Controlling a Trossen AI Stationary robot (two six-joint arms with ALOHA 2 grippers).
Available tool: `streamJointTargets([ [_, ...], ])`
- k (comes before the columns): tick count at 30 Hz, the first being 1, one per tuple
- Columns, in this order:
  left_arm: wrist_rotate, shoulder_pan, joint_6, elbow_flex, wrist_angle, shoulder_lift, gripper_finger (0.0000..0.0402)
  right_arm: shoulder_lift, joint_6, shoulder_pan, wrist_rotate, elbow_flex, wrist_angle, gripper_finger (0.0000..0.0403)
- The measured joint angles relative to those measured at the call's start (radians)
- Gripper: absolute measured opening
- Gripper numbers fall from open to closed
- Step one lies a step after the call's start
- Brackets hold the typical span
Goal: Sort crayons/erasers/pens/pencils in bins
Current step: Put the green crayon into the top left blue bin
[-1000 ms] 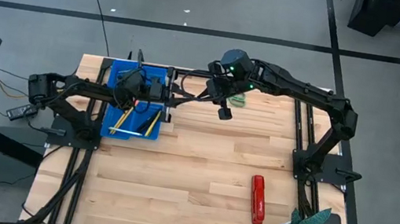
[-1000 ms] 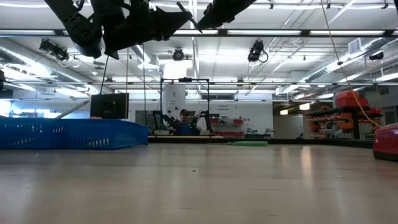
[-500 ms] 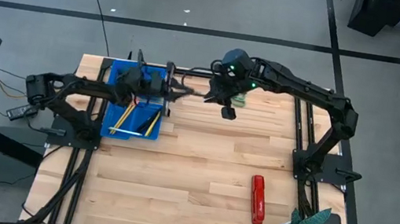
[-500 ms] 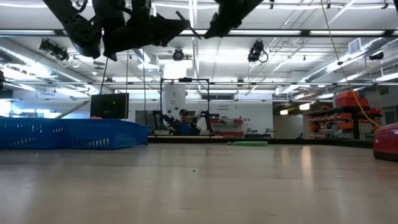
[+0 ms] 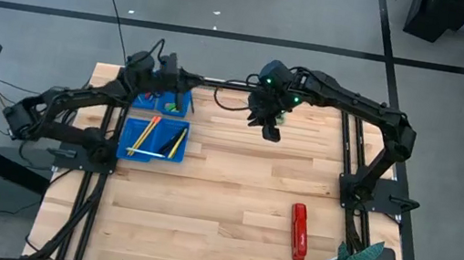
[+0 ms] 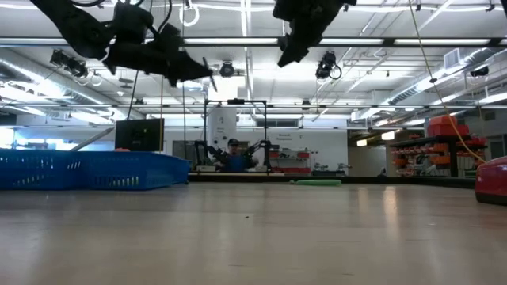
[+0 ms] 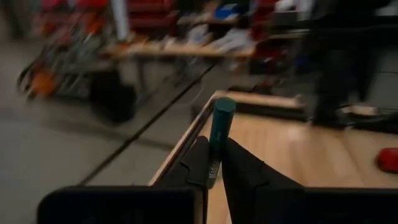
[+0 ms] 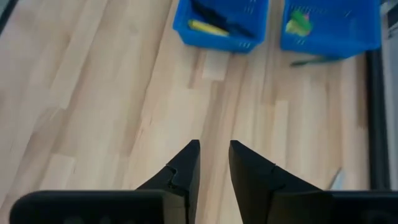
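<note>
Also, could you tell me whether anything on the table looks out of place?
A thin dark stick lies just outside a blue bin, not in it. A red stapler sits alone, far from the bins. The left tool grips a green stick. Nothing looks spilled or damaged.

A robotics lab: ceiling ducts [image 6: 47,59], more robot arms [image 6: 234,152] on far benches, red shelving [image 6: 444,134], concrete floor [image 5: 260,1].

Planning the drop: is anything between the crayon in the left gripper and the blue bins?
Nothing visible does. The left gripper holds the green crayon in the air close by the bins; the right gripper hangs apart from them, over the table.
</note>
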Motion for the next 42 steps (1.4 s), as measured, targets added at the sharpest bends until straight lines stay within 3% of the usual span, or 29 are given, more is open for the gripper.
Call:
streamJointTargets([
  [3, -0.071, 0.055, -0.012, 0.000, -0.117, -0.031, 0.0046, 0.000, 0.000, 0.003, -0.001, -0.056, 0.003, 0.0090],
  [10, -0.400, 0.139, 0.034, 0.000, -0.337, -0.045, 0.0030, 0.000, 0.048, 0.008, -0.007, -0.288, 0.106, 0.0090],
  [13, -0.486, 0.157, 0.041, 0.000, -0.371, -0.045, 0.0031, 0.001, 0.073, 0.008, -0.002, -0.394, 0.189, 0.0090],
  [21, -0.579, 0.162, 0.066, 0.004, -0.447, -0.045, 0.0042, 0.001, 0.110, 0.008, -0.003, -0.597, 0.510, 0.0090],
  [24, -0.636, 0.162, 0.068, 0.051, -0.582, -0.045, 0.0029, 0.001, 0.141, 0.008, -0.003, -0.637, 0.619, 0.0090],
  [33, -0.772, 0.160, -0.066, 0.160, -0.994, -0.043, 0.0046, 0.001, 0.194, 0.014, -0.003, -0.638, 0.633, 0.0090],
  [39, -0.800, 0.182, -0.022, 0.138, -1.073, -0.038, 0.0036, 0.001, 0.176, 0.042, -0.003, -0.637, 0.634, 0.0090],
  [42, -0.792, 0.176, -0.031, 0.138, -1.086, -0.021, 0.0053, 0.001, 0.157, 0.056, -0.003, -0.637, 0.634, 0.0090],
])
